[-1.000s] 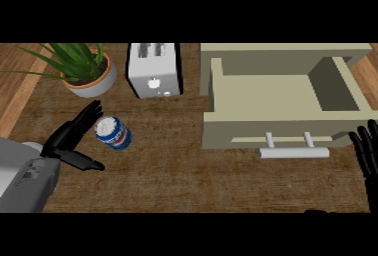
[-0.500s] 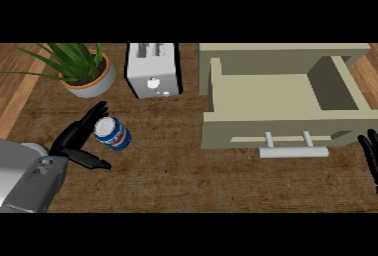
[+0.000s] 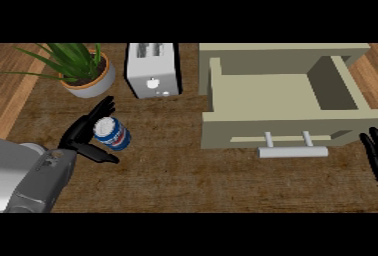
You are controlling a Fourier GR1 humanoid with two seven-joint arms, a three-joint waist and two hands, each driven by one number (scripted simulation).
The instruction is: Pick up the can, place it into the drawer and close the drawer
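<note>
Robot hand, left (image 3: pixel 83 131): mine, placed at the can (image 3: pixel 112 133) on the bench (image 3: pixel 184 175), fingers (image 3: pixel 100 110) extended along the can's far-left side, thumb (image 3: pixel 98 154) spread out below it. The hand is wide open and brackets the can without having closed round it; I cannot tell whether the fingers touch the can's wall. Nothing is held.

Robot hand, right (image 3: pixel 369 150): only fingers show at the right edge of the view, straight, upright, resting, holding nothing.

Can: upright on the bench, left of centre, in front of the potted plant (image 3: pixel 83 70) and toaster (image 3: pixel 153 70), well apart from the drawer (image 3: pixel 280 135).

Drawer: pulled fully out, interior bare as far as visible, handle (image 3: pixel 292 151) facing me at its front.

Progress, in my judgement: early. No step is complete. The pick is at the approach stage, the hand positioned but the grasp not yet made. Outstanding: closing on the can, lifting it, carrying it rightward across the bench, setting it inside the drawer, releasing, then pushing the drawer front shut
</note>
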